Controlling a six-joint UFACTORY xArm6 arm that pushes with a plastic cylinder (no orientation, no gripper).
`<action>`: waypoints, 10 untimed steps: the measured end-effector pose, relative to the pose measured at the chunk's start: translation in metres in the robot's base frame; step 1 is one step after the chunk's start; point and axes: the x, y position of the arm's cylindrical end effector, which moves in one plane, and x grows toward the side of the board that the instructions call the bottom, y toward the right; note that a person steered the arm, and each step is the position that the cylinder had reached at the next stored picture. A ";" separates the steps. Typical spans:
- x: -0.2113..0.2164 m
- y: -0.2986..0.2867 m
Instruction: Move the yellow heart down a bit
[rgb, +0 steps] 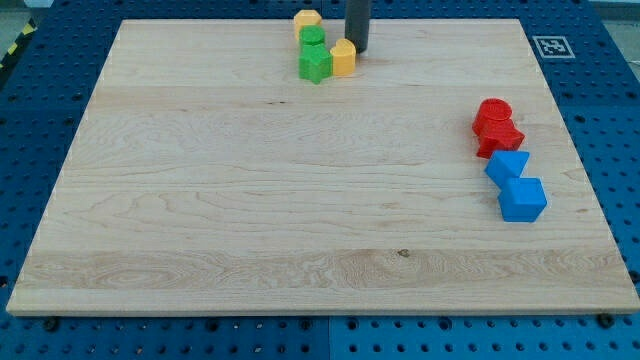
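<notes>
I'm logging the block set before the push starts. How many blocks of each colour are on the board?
Yellow: 2, a block at the view's top and the yellow heart beside my tip
Green: 2
Red: 2
Blue: 2
Total: 8

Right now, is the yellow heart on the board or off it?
On. The yellow heart sits on the wooden board near the view's top edge, against the green block, with my tip just at its right.

Straight dark rod, my tip (357, 50) blunt, plain
</notes>
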 end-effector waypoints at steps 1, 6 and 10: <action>0.024 0.011; -0.032 -0.045; 0.033 -0.016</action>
